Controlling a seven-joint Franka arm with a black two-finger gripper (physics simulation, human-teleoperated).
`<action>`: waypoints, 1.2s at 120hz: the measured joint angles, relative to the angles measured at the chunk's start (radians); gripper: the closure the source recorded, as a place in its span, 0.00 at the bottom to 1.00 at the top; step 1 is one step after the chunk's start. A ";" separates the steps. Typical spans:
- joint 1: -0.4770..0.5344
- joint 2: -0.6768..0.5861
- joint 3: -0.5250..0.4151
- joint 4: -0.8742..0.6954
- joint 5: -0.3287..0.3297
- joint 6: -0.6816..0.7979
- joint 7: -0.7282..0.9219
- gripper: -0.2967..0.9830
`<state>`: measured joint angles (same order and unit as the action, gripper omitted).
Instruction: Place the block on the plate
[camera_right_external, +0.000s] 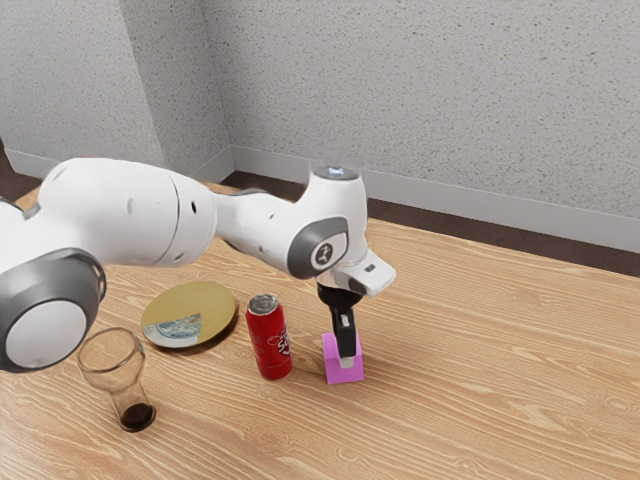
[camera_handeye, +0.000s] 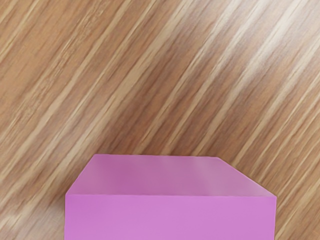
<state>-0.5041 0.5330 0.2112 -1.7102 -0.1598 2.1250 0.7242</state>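
1. Where the gripper (camera_right_external: 345, 359) reaches down, the pink block (camera_right_external: 346, 376) lies directly below, no long axis evident; whether it is gripped cannot be told.
2. Toward the exterior view's left, a red can (camera_right_external: 267, 345) stands between block and plate (camera_right_external: 218, 302); carrying likely needs height.
3. Nearer the camera: a glass (camera_right_external: 137, 416).
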 joint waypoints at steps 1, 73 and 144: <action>0.000 0.002 0.000 0.000 -0.001 0.001 0.000 0.23; 0.001 0.031 0.000 -0.017 -0.021 0.049 -0.034 0.44; 0.002 -0.060 0.079 0.190 0.033 -0.111 -0.058 0.50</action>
<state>-0.5016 0.4727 0.2905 -1.5202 -0.1267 2.0144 0.6663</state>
